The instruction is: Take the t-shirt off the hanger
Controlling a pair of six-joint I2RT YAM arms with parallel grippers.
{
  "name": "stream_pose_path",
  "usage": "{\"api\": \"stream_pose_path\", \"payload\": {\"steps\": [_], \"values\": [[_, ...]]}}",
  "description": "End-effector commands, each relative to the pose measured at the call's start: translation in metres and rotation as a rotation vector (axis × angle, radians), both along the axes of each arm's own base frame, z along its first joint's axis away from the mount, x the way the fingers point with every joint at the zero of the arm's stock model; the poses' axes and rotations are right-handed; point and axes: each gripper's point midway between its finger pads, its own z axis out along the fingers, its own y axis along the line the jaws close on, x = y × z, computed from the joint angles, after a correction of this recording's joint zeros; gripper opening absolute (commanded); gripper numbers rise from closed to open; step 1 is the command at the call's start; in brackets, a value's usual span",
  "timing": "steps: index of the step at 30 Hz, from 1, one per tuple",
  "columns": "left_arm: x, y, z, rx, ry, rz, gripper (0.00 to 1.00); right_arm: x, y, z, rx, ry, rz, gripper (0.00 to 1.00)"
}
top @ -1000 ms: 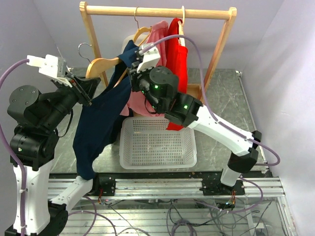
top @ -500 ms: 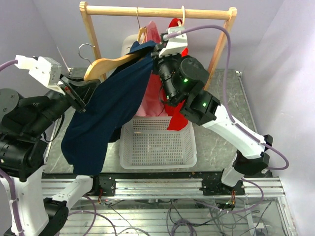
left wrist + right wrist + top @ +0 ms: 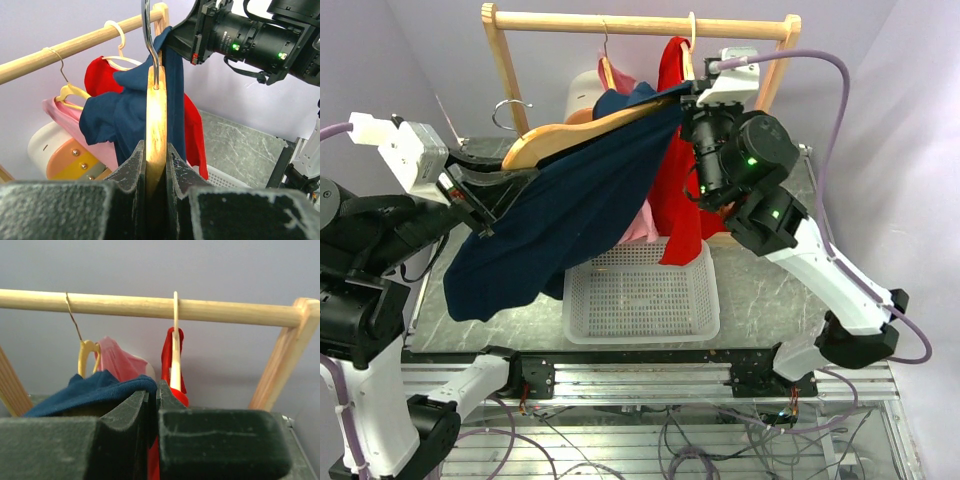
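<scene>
The navy t-shirt [image 3: 555, 225] hangs stretched across a wooden hanger [image 3: 570, 132] held off the rail. My left gripper [image 3: 480, 195] is shut on the hanger's left end; in the left wrist view the hanger's wood [image 3: 156, 115] sits clamped between the fingers [image 3: 131, 165], with the shirt [image 3: 115, 117] draped over it. My right gripper [image 3: 688, 100] is shut on the shirt's edge at the hanger's right end; in the right wrist view navy cloth [image 3: 95, 390] is pinched between the pads [image 3: 131, 407].
A wooden rack [image 3: 640, 22] holds a red shirt [image 3: 678, 170] and a pink shirt [image 3: 635, 225] on hangers. A white mesh basket [image 3: 640, 295] lies on the table below them. A white and orange object [image 3: 55, 150] stands behind the rack.
The right gripper has moved right and up with the shirt's edge, spreading the navy shirt wide along the hanger. The left gripper kept hold of the hanger and lifted it slightly.
</scene>
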Motion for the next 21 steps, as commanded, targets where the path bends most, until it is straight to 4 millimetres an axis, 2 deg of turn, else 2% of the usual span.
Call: {"api": "stream_pose_path", "payload": {"steps": [1,7,14,18,21], "values": [[-0.062,0.01,0.034,-0.035,-0.206,-0.016,0.07,-0.014,-0.112,0.001,0.087,0.058,-0.336,0.0],[-0.072,0.0,0.034,-0.018,-0.252,-0.104,0.07,-0.023,-0.123,-0.022,0.08,0.112,-0.347,0.0],[-0.103,-0.023,0.031,0.015,-0.293,-0.357,0.07,-0.026,-0.13,-0.019,0.066,0.113,-0.369,0.0],[-0.096,-0.014,0.04,-0.028,-0.32,-0.263,0.07,-0.026,-0.126,-0.025,0.084,0.129,-0.333,0.0],[-0.079,0.0,0.052,-0.103,-0.336,-0.123,0.07,-0.026,-0.108,-0.032,0.105,0.153,-0.212,0.0]]}}
